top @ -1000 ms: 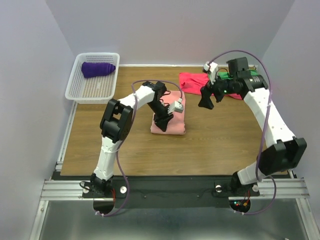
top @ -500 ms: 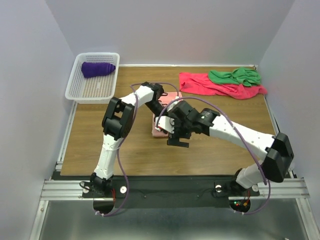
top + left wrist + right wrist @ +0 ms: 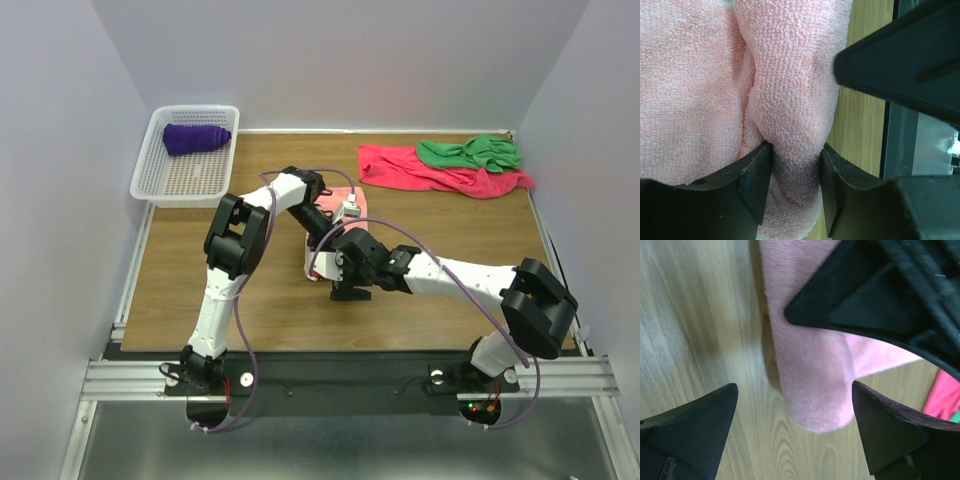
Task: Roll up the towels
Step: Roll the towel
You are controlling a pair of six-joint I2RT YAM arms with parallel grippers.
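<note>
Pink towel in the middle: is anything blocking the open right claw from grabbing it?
Nothing visible does. The near end of the salmon-pink towel lies bare between the open fingers of the right gripper. The left gripper pinches a fold of it farther along.

Towel (image 3: 196,137) in basket (image 3: 190,178) back-left; folded towel (image 3: 335,200) mid-table.

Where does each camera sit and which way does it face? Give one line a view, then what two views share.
Top external: high behind the arm bases, looking down on the table and basket; both arms show whole.
Left wrist: on the left arm, looking along the left gripper, whose fingers pinch a fold of the pink towel.
Right wrist: on the right arm, looking down past the open right gripper at the towel's end and the table.
Shared: both wrist views show the same pink towel.
</note>
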